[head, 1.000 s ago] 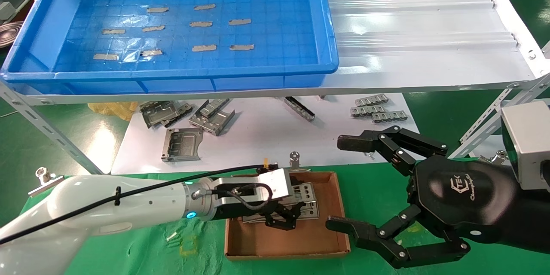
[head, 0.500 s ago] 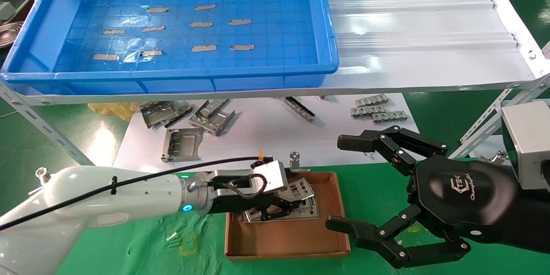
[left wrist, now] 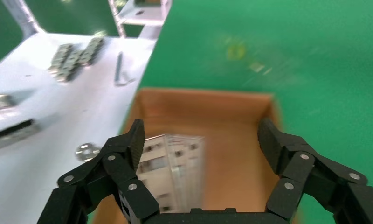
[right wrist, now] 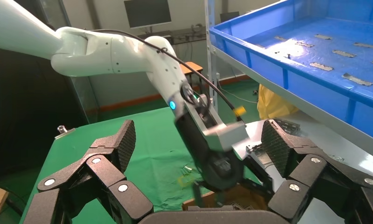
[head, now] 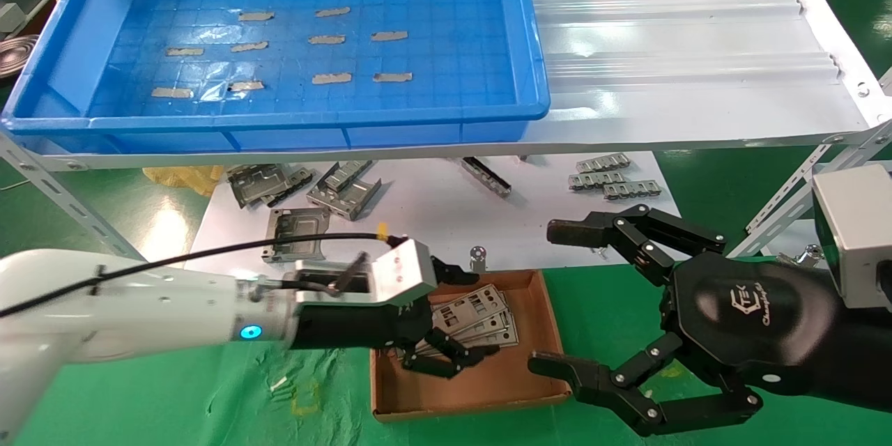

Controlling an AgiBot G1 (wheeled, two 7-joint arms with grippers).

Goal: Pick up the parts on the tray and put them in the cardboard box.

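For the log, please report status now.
Left gripper open over cardboard box, parts inside. Right gripper open, idle beside box. Tray holds only tape.

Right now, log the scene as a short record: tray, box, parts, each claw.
tray: blue, on the upper shelf, holds only grey tape bits, no parts
box: cardboard, on the green cloth below the shelf
parts: silver plates stacked in the box's far left corner
left claw: open, over the box, holding nothing
right claw: open, idle, right of the box
other: bent grey brackets on the white sheet behind the box
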